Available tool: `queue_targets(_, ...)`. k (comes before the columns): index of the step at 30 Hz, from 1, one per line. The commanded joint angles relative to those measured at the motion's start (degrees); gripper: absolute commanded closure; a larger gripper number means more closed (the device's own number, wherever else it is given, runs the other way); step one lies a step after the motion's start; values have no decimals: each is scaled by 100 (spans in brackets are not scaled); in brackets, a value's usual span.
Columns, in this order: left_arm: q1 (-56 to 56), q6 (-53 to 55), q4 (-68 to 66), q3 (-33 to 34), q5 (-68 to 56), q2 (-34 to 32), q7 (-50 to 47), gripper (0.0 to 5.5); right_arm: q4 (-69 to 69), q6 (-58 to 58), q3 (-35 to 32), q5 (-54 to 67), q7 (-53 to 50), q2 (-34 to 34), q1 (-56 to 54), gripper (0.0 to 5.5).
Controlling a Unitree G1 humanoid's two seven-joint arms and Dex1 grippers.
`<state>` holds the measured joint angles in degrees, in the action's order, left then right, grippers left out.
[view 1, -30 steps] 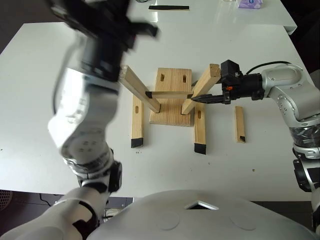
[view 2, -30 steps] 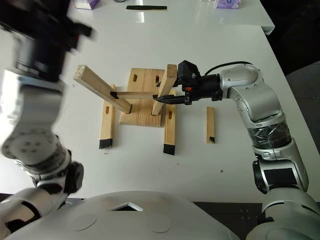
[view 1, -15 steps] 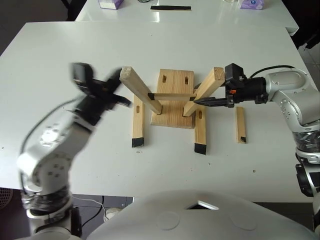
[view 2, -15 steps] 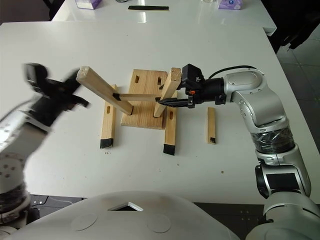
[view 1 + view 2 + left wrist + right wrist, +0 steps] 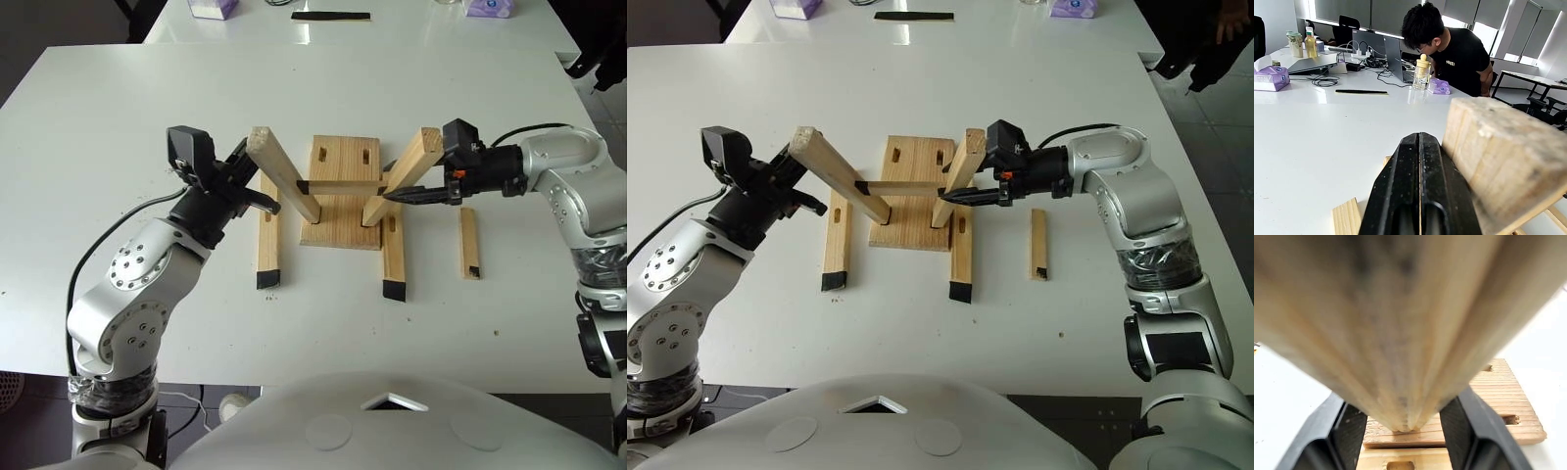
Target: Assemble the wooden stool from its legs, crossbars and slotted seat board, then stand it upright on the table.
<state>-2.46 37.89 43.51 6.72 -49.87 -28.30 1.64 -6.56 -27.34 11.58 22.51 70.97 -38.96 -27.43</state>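
The slotted seat board [image 5: 340, 157] lies flat mid-table. Two legs stand tilted in it, a left one [image 5: 282, 174] and a right one [image 5: 404, 174], joined by a crossbar [image 5: 338, 184]. Two more legs [image 5: 267, 240] [image 5: 393, 257] lie flat beside the board's front corners, and a loose crossbar [image 5: 471, 243] lies to the right. My right gripper [image 5: 400, 195] is shut on the right standing leg [image 5: 1400, 333], with a finger [image 5: 1347, 431] on each side. My left gripper [image 5: 1420, 147] is shut and empty, its tip beside the top of the left standing leg [image 5: 1498, 152].
The white table [image 5: 118, 108] has bare room on the left and along the front. A second table behind holds a black strip [image 5: 331, 16] and tissue packs [image 5: 216, 8]. The table's right edge runs close behind my right arm.
My left arm has swung down from high in front of the camera to the top of the left standing leg. The right gripper has kept its hold on the right leg.
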Motion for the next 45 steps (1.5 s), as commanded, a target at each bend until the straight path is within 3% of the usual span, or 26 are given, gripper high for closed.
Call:
queue_targets(1,158,94,154,-150,-389,-249,857,550,-140,196,272,-104,-360,521,226,307)
queue_targets(8,-444,-130,1,440,-88,-217,840,550,-439,261,-230,-37,-737,384,515,206)
queue_targets(15,-750,-318,-13,483,359,-15,730,550,-887,-225,-1108,686,-620,-128,746,203)
queue_targets(19,-958,-457,-150,888,360,114,661,550,-1421,-1138,-1854,1895,-714,-316,741,203)
queue_targets(24,-1296,-499,-87,1012,551,304,549,550,-1590,-1875,-2649,2959,-1434,-343,466,203)
queue_targets(27,-1440,-642,-94,1166,857,793,-100,550,-1662,-1721,-2870,2506,-2359,-251,524,203)
queue_targets(30,-1709,-695,227,951,1227,1414,-814,550,-1389,-1263,-2697,1119,-3860,-8,828,228)
queue_targets(34,-1929,-797,651,306,2323,1420,-1088,550,-2116,-1306,-2509,389,-5102,637,1944,288)
queue_targets(39,-1623,-566,1049,-314,3139,1307,-1148,550,-3945,-1269,-1136,-508,-6428,1590,2999,363)
queue_targets(45,-930,2,1324,-1069,3370,1489,-1190,550,-4675,-1834,7,-1532,-7693,2458,3006,453)
